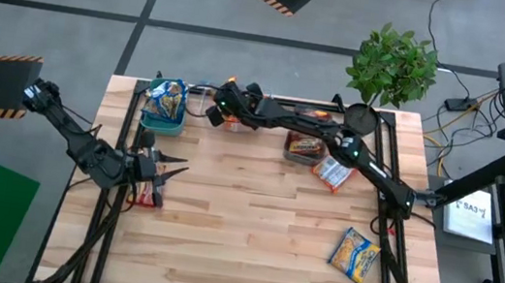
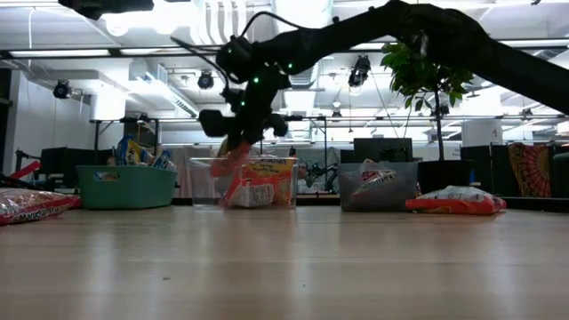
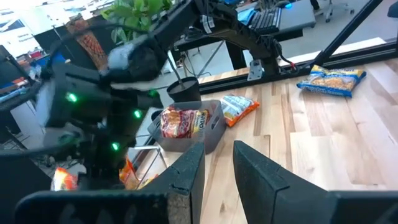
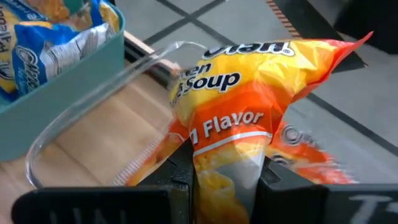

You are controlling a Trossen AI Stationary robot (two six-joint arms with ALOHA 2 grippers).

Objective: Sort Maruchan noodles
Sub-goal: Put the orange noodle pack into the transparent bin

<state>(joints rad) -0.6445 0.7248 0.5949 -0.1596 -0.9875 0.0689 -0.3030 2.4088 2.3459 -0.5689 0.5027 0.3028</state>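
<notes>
Bright overhead ceiling lights, soft shadows; left wrist view motion-blurred beyond the fingers; low-view foreground soft.

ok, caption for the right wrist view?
Right gripper holding an orange noodle packet above the clear bin, teal bin alongside.

Two black jointed arms: left arm, right arm; small green indicator lights at the joints; blunt dark claw fingers.

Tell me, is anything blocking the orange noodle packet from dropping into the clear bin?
Nothing visible does. The right tool pinches the orange packet just above the clear bin, whose top is open. The teal bin stands beside it, not in the way.
</notes>
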